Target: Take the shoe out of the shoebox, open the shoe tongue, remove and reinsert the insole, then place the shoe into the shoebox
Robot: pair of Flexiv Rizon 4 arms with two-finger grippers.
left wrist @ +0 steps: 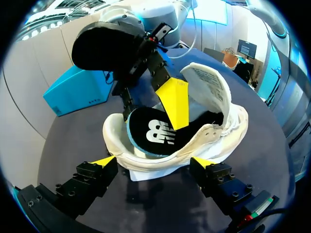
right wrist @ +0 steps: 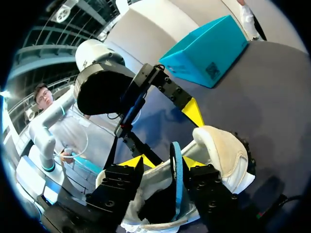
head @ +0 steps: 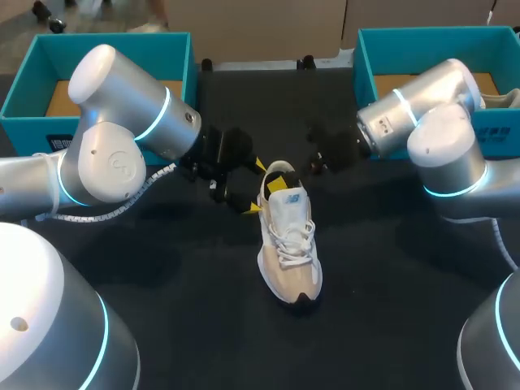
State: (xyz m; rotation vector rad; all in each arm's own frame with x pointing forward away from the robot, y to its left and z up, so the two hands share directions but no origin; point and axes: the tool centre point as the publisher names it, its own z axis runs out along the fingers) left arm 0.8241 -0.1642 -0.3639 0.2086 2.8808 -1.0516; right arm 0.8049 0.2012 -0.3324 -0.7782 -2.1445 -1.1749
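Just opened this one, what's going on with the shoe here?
The shoe is out on the black table, in front of two teal shoeboxes. Its tongue is pulled open. The right gripper reaches into the opening at the heel end of the black insole, which is tilted up but mostly inside. The left gripper sits at the heel, jaws spread wide; whether they press it is unclear.

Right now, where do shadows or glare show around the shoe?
Head view: glare on the left arm, faint shadow beside the shoe; left wrist view: dark shadow under its heel; right wrist view: that arm's shadow on the table.
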